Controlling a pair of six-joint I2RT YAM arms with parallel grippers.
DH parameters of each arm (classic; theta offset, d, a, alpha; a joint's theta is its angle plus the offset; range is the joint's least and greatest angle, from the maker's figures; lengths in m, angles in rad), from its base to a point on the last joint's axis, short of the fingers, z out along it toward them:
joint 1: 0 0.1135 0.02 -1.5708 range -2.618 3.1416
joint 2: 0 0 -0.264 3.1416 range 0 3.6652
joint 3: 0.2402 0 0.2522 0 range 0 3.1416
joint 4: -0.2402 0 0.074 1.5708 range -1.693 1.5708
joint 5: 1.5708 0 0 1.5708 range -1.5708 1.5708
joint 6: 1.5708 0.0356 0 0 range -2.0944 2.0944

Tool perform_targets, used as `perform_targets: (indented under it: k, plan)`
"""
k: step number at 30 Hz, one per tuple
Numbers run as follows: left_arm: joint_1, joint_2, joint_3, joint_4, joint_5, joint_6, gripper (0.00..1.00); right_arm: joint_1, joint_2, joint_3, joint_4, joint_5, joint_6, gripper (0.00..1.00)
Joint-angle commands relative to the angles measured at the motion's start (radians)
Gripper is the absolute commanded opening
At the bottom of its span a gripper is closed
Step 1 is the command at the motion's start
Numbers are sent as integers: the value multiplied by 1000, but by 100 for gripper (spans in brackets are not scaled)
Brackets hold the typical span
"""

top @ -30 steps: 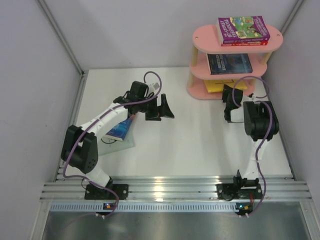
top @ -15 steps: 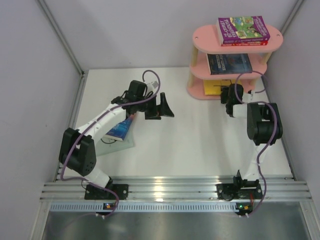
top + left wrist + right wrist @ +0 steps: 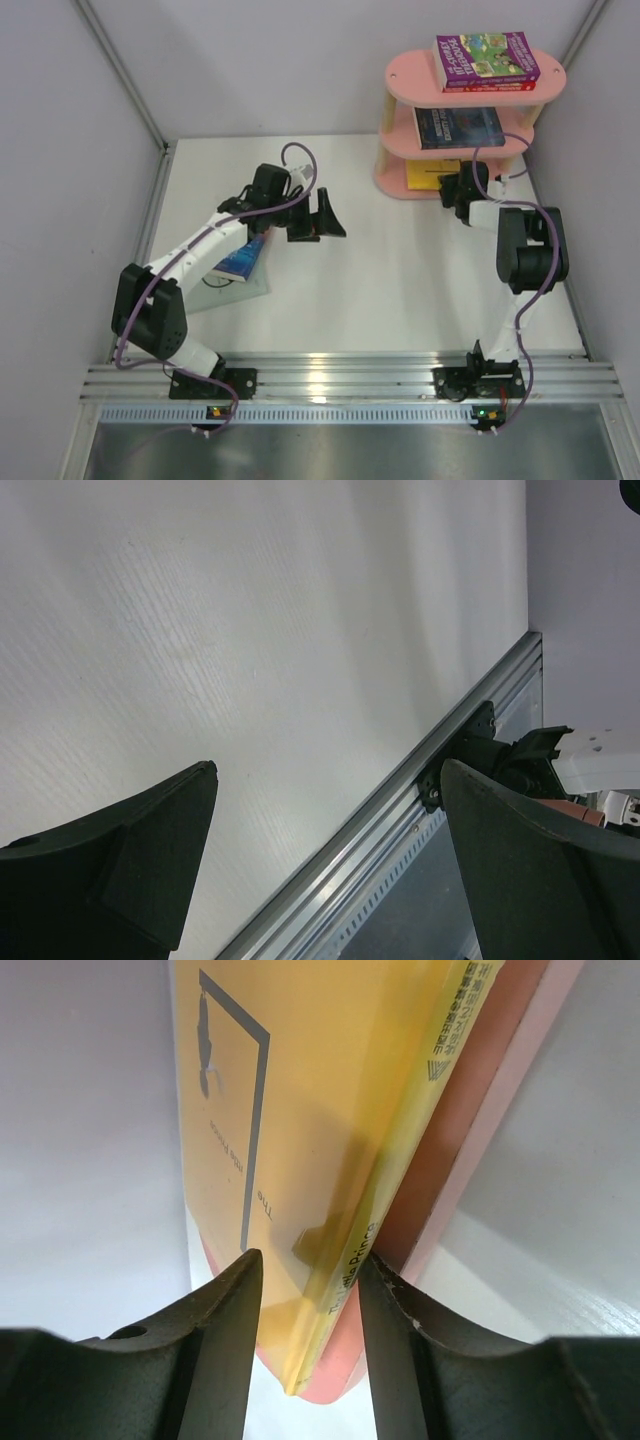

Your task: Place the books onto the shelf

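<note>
Yellow book (image 3: 428,175): bottom tier of shelf (image 3: 400,80), far right.
Purple-green book (image 3: 486,55): top tier.
Navy book (image 3: 458,126): middle tier.
Blue-orange book (image 3: 240,262): on tabletop (image 3: 380,280), left side.
Right jaws: partly open, astride yellow book's near edge; cannot tell if gripping.
Left jaws: wide open, empty, above tabletop.

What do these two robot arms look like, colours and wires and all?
The left arm and right arm have white links between bulky black joint housings, each trailed by a looping purple cable. The left tool and right tool each have two matte black tapered fingers.
</note>
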Motion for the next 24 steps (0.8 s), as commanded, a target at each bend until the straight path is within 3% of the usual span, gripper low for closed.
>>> perform_targets:
  k: [1, 12, 24]
  plan:
    - [2, -60, -15, 52, -5, -6, 98, -4, -57, 14, -27, -1, -16, 43]
    - [0, -75, -31, 63, -8, -6, 98, -39, -27, 10, 6, 12, 6, 32]
    - [2, -60, -22, 72, -8, -17, 98, -38, -11, 25, 30, -27, 10, 32]
